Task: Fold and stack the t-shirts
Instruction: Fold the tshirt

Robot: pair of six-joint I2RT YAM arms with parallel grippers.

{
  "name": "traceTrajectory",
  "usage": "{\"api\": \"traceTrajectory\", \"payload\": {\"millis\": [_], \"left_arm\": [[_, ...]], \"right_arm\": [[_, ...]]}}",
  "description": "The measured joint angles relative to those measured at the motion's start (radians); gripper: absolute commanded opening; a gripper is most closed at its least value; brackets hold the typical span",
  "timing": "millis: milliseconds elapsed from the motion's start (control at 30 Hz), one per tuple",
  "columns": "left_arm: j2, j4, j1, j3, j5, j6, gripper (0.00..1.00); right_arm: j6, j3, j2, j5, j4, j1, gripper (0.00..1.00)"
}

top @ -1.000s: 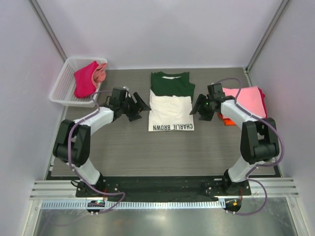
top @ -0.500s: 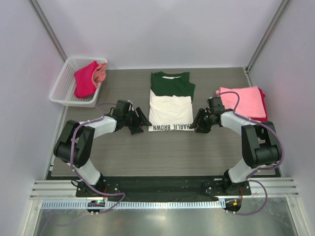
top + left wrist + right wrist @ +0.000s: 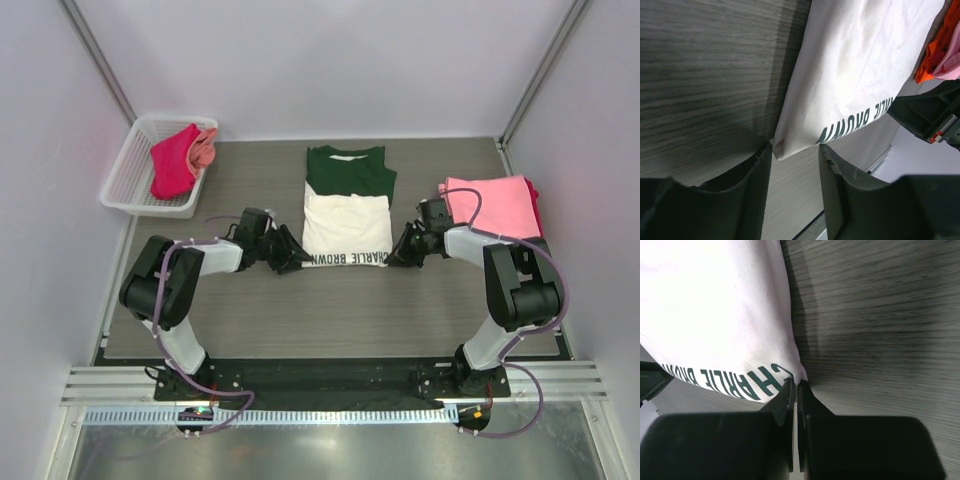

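Two arms are reaching toward the middle of the top view. There the folded Charlie Brown tee (image 3: 345,215) is lying flat on the bench (image 3: 300,310), its green half toward the top of the frame and its cream, lettered half toward the bottom. The left end effector (image 3: 292,260) is sitting at the tee's lower left corner, and the right end effector (image 3: 400,256) at its lower right corner. Near the right edge a folded pink tee (image 3: 495,207) is lying on the bench, apart from the cream one. In the upper left a white mesh basket (image 3: 125,185) is holding a magenta tee (image 3: 172,165) and a salmon tee (image 3: 205,148).

In the left wrist view, the two dark fingers (image 3: 755,185) are standing spread. The tee's cream corner is hanging down into the gap, close to the left finger. An orange tee (image 3: 932,50) is showing at the upper right, just under a strip of pink cloth.

In the right wrist view, the fingers (image 3: 785,400) are pressing together with no gap between them. They are pinching the very tip of the cream corner, just beside the green lettering, while the rest of the tee is spreading toward the upper left.
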Motion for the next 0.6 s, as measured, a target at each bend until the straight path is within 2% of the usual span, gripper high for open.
{"api": "traceTrajectory", "payload": {"millis": [233,267,333,600], "left_arm": [[0.032,0.074,-0.002,-0.028,0.003,-0.027,0.12],[0.032,0.079,-0.003,-0.035,0.001,-0.03,0.03],[0.032,0.092,-0.003,-0.043,-0.001,-0.033,0.0],[-0.052,0.1,-0.011,-0.116,-0.011,-0.035,0.0]], "right_arm": [[0.0,-0.001,-0.004,0.006,0.0,0.0,0.01],[-0.001,-0.003,-0.008,0.014,-0.003,0.0,0.01],[-0.001,-0.009,-0.024,0.025,-0.01,0.0,0.01],[-0.01,-0.068,-0.183,0.05,-0.056,0.005,0.01]]}}
